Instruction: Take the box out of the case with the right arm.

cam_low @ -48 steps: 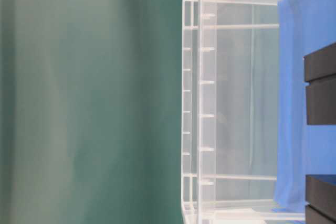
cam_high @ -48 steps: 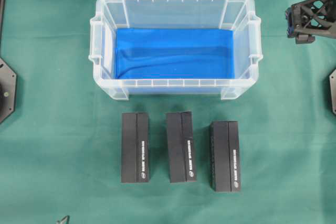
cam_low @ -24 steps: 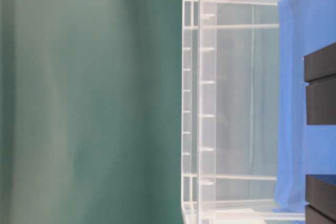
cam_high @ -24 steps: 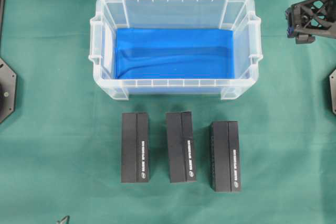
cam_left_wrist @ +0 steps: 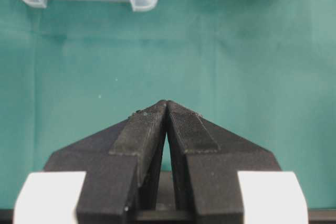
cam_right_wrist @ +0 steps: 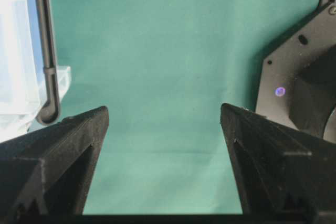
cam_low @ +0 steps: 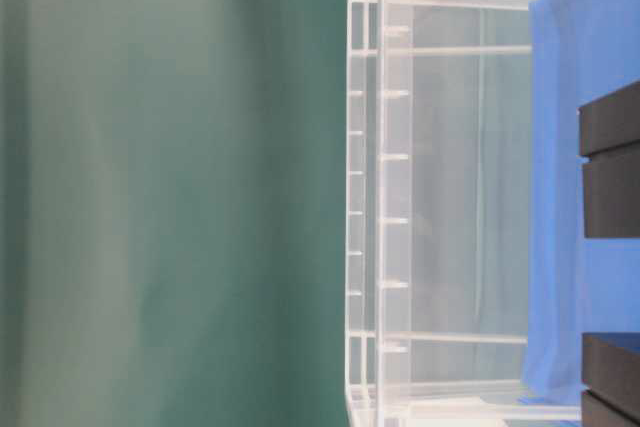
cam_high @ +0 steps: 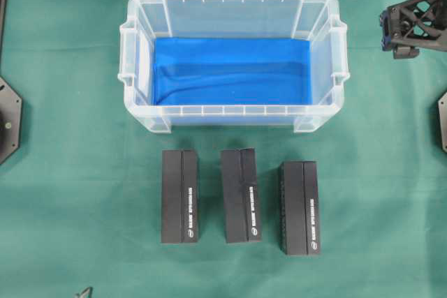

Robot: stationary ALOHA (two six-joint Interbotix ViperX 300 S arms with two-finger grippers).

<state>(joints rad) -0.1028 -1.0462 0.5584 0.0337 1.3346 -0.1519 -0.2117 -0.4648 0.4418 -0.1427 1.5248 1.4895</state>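
case [cam_high: 137, 12]: i see only its blue sheet [cam_high: 230, 71] inside. three black boxes [cam_high: 239, 195] on the cloth, near side. right gripper [cam_right_wrist: 164, 129] wide open, empty, beside the case; left gripper [cam_left_wrist: 166, 109] closed, empty. removal looks done.

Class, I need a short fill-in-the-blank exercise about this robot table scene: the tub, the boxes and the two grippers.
1. The sheet lining the clear tub is ____.
2. ____ black boxes lie in a row on the green cloth.
3. The left gripper's fingers are ____.
4. The right gripper's fingers are ____.

Missing words: blue; three; shut; open
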